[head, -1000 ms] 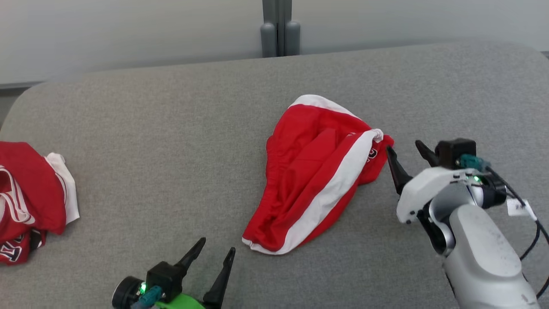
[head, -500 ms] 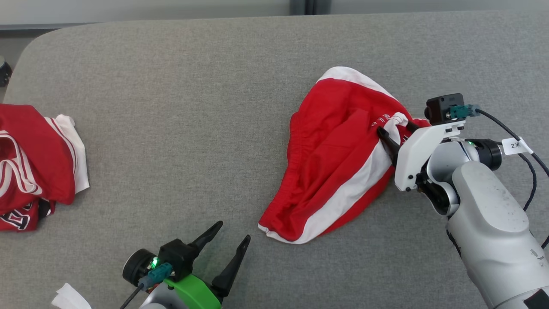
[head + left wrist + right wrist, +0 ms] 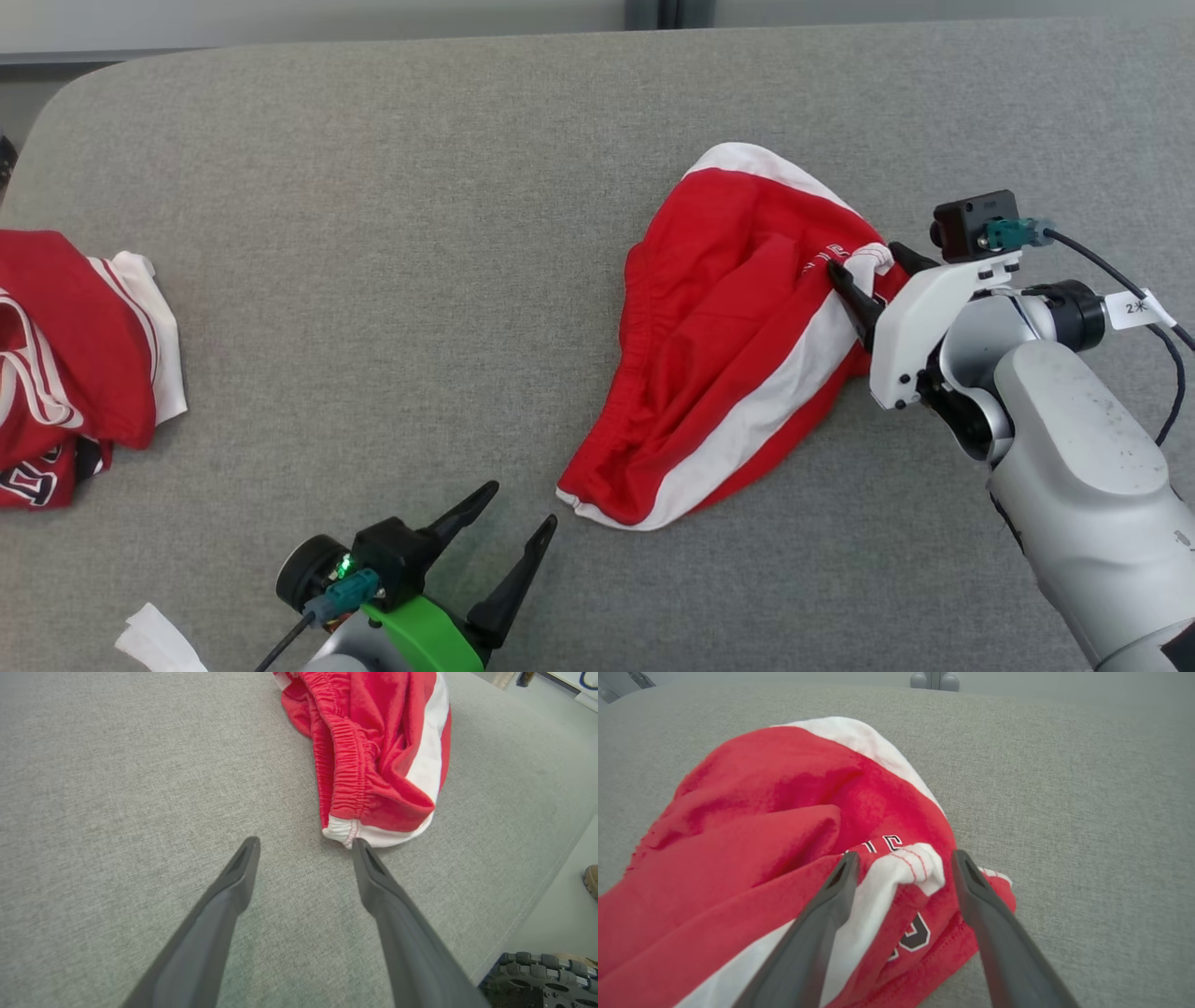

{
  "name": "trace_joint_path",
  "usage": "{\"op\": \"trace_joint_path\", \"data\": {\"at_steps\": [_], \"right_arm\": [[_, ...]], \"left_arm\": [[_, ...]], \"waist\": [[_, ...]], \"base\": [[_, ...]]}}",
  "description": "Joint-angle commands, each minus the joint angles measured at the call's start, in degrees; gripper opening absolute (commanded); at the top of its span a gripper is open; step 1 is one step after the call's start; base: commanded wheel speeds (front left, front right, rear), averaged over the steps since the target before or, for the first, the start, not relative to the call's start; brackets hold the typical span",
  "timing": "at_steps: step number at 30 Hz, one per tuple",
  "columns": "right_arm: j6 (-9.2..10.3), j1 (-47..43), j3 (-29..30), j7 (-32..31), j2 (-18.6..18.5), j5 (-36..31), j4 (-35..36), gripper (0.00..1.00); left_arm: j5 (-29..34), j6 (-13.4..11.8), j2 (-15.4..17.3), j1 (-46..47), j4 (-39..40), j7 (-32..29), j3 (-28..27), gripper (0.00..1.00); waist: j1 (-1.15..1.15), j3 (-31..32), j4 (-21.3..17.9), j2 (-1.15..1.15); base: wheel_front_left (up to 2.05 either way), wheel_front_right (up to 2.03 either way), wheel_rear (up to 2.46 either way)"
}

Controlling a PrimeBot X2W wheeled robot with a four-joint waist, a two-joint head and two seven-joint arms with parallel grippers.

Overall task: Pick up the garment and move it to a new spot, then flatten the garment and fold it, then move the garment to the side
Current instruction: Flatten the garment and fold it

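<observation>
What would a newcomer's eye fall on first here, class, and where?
The crumpled red garment with a white side stripe lies right of centre on the grey fabric surface. The right gripper straddles its bunched white corner, jaws open, while the left gripper hangs open near its lower hem. Another red-and-white clothing heap sits at the far left.

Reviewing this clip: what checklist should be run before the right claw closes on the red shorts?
1. Right claw open: ok.
2. White hem fold sits between its fingers: ok.
3. Left claw open: ok.
4. Left claw apart from the shorts at the waistband corner: ok.
5. Bare grey cushion for a new spot: ok.
6. Second red garment lies apart: ok.
</observation>
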State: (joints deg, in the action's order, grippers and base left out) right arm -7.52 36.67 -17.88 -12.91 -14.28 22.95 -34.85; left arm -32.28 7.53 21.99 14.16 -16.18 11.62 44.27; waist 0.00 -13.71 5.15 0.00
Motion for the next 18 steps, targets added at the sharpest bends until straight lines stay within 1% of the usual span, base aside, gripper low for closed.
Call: {"op": "trace_joint_path", "data": {"at_steps": [1,7,11,12,13,15,16,18], "right_arm": [[0.06,0.5,-0.7,0.0,-0.4,0.3,0.0,1.0],[0.06,1.4,-2.0,-0.8,-0.5,1.9,-1.2,1.0],[0.06,1.7,-2.3,-0.3,-0.9,2.6,-2.0,1.0],[0.06,1.8,-2.4,-0.3,-0.9,2.9,-2.2,0.98],[0.06,2.1,-2.5,-0.5,-0.9,3.0,-2.3,0.9],[0.06,2.4,-2.5,-0.6,-1.0,3.4,-2.6,0.81],[0.06,2.5,-2.6,-0.7,-1.0,3.5,-2.7,0.79],[0.06,2.5,-2.7,-0.9,-1.1,3.7,-2.9,0.82]], "left_arm": [[-0.7,-0.1,0.3,1.1,-0.1,0.2,0.1,1.0],[-1.3,-0.1,0.4,1.6,-0.4,0.6,1.2,1.0],[-1.5,-0.1,0.4,1.9,-0.3,0.8,1.6,1.0],[-1.6,-0.1,0.4,2.0,-0.2,0.9,1.7,1.0],[-1.6,-0.1,0.5,2.2,-0.1,0.9,1.9,1.0],[-1.8,-0.1,0.6,2.5,0.1,1.0,2.2,1.0],[-1.9,-0.1,0.7,2.6,0.2,1.1,2.5,1.0],[-2.1,-0.1,0.9,3.0,0.4,1.1,3.0,1.0]], "waist": [[0.0,-0.1,-0.1,0.0],[0.0,-0.2,0.0,0.0],[0.0,-0.3,0.3,0.0],[0.0,-0.4,0.4,0.0],[0.0,-0.5,0.4,0.0],[0.0,-0.6,0.5,0.0],[0.0,-0.7,0.6,0.0],[0.0,-0.9,0.6,0.0]], "base": [[0.0,0.0,0.0],[0.0,0.0,0.0],[0.0,0.0,0.0],[0.0,0.0,0.0],[0.0,0.0,0.0],[0.0,0.0,0.0],[0.0,0.0,0.0],[0.0,0.0,0.0]]}}
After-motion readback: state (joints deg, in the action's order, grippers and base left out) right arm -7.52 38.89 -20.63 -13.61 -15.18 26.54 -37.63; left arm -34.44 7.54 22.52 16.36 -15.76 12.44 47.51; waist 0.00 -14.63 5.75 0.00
